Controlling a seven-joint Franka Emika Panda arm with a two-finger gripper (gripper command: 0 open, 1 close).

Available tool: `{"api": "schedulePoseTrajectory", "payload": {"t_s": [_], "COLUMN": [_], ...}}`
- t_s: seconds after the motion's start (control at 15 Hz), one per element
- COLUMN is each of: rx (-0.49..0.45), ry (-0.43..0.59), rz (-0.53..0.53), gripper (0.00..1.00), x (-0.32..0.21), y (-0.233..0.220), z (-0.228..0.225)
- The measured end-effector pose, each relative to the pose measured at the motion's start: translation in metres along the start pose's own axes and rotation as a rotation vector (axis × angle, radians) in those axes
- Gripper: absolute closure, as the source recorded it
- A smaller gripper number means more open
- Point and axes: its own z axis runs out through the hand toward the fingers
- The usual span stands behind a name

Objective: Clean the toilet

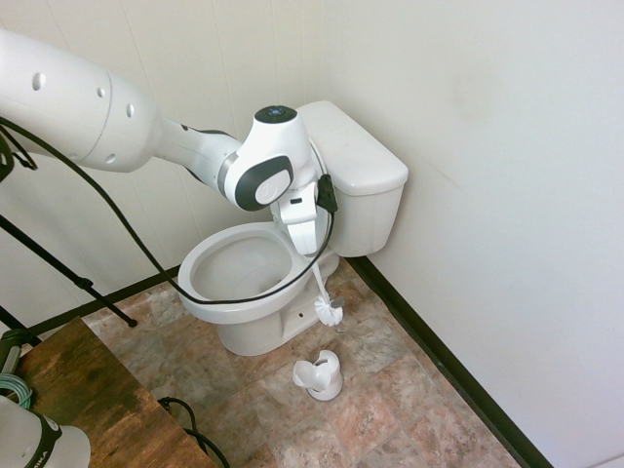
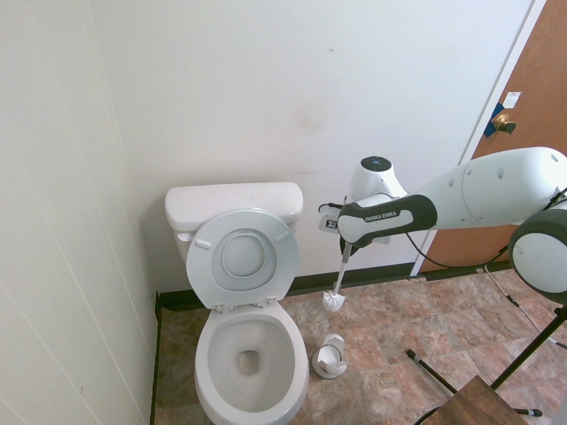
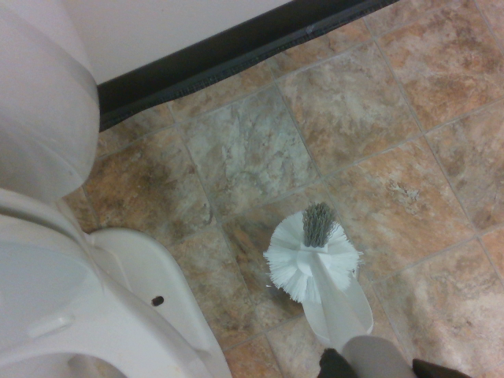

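The white toilet (image 1: 244,292) stands in the corner with its lid (image 2: 244,257) raised against the tank (image 1: 356,161) and its bowl (image 2: 251,359) uncovered. My gripper (image 1: 306,240) is shut on the handle of a white toilet brush, just beside the bowl on the side away from the left wall. The brush head (image 1: 330,312) hangs down above the tiled floor, apart from the bowl's outer wall. From the other side, the gripper (image 2: 346,251) and brush head (image 2: 334,301) show right of the toilet. The wrist view shows the bristles (image 3: 313,252) over tiles, next to the toilet base (image 3: 118,315).
The small white brush holder (image 1: 319,375) stands on the floor in front of the brush, also seen as the holder (image 2: 330,356) right of the bowl. A black baseboard (image 3: 236,47) lines the wall. A wooden table corner (image 1: 88,400) is near; a brown door (image 2: 523,133) at right.
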Motion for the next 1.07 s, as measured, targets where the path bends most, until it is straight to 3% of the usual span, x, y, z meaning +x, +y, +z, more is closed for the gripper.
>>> {"api": "schedulePoseTrajectory", "payload": {"t_s": [0.4,1.07], "rx": [-0.002,-0.08], "ry": [-0.001,-0.033], "rz": [-0.019,-0.066], "gripper": [1.0,1.0], "x": [0.01,0.013], "y": [-0.008,0.031], "z": [0.019,0.083]}}
